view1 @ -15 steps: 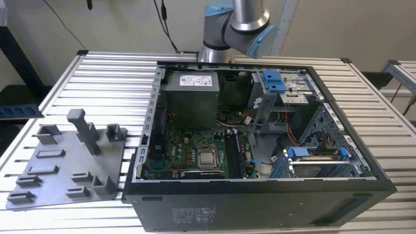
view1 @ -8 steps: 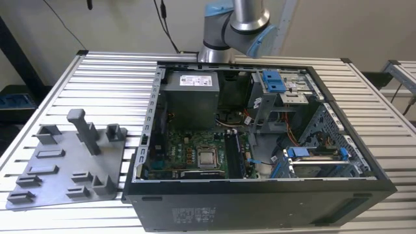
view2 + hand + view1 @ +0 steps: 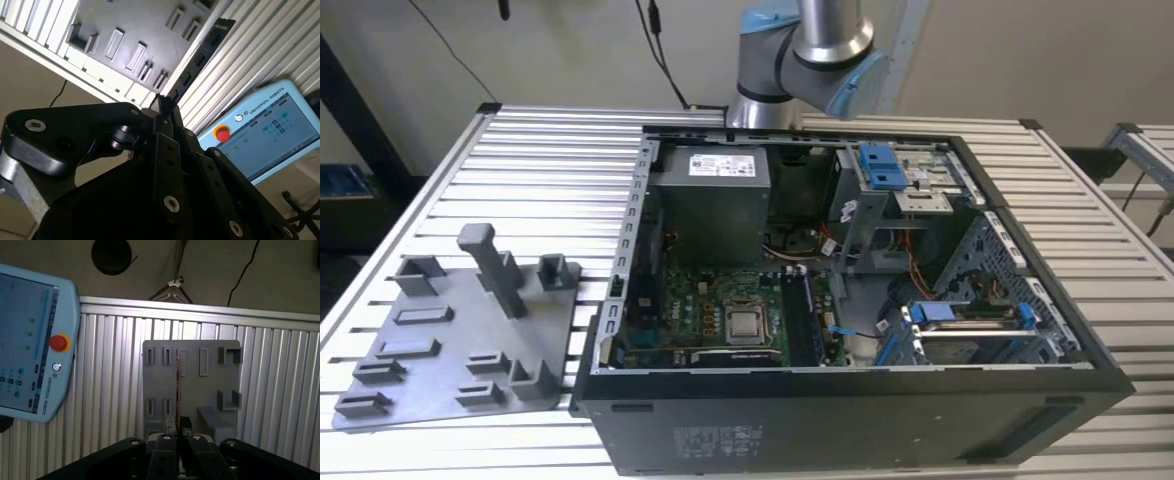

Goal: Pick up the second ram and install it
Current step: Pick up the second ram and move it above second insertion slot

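My gripper (image 3: 165, 101) is shut on one end of the second ram (image 3: 196, 59), a long dark stick with black chips that juts out from between the fingers. In the first wrist view the ram (image 3: 177, 390) appears edge-on as a thin line rising from the gripper (image 3: 177, 434). Beyond it in both wrist views lies the grey tray (image 3: 192, 382) with its slots, well clear of the stick. In the exterior view the open computer case (image 3: 854, 400) lies on the table, with the motherboard (image 3: 720, 320) and its memory slots (image 3: 809, 318) exposed.
The grey tray (image 3: 454, 345) with an upright post (image 3: 491, 265) sits at the exterior view's left of the case. A teach pendant (image 3: 30, 345) with a red button lies on the slatted table (image 3: 547, 170). The arm's base and shoulder stand behind the case.
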Tool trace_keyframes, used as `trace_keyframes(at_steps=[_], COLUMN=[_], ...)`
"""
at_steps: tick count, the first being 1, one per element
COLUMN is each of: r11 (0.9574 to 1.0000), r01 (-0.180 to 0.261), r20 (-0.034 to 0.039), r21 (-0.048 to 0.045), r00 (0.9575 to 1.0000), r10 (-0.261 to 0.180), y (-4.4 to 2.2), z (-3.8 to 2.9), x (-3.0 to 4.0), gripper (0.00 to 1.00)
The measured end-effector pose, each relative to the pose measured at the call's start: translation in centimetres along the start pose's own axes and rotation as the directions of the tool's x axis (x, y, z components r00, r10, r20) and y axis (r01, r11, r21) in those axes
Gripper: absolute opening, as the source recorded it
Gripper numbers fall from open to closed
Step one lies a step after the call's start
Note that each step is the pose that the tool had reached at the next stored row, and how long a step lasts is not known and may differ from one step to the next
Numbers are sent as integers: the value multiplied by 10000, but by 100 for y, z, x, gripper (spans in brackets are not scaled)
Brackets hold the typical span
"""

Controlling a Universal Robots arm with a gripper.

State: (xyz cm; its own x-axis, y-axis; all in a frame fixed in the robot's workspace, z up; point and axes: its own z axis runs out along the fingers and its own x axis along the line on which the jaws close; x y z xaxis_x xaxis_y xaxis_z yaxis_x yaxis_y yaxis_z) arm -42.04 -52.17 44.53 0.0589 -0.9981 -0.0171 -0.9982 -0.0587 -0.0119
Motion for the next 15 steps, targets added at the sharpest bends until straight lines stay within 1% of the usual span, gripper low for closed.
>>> trace_keyframes(at_steps=[8,9,15], r11=[10000,10000,10000], r01=[0,2,1], r20=[-2,-3,-1], r21=[6,5,5], r00=[10000,10000,10000], r10=[0,-2,-1], y=[-2,-10,-118], z=[-6,-7,-1], x=[-1,0,7], gripper=[14,14,14])
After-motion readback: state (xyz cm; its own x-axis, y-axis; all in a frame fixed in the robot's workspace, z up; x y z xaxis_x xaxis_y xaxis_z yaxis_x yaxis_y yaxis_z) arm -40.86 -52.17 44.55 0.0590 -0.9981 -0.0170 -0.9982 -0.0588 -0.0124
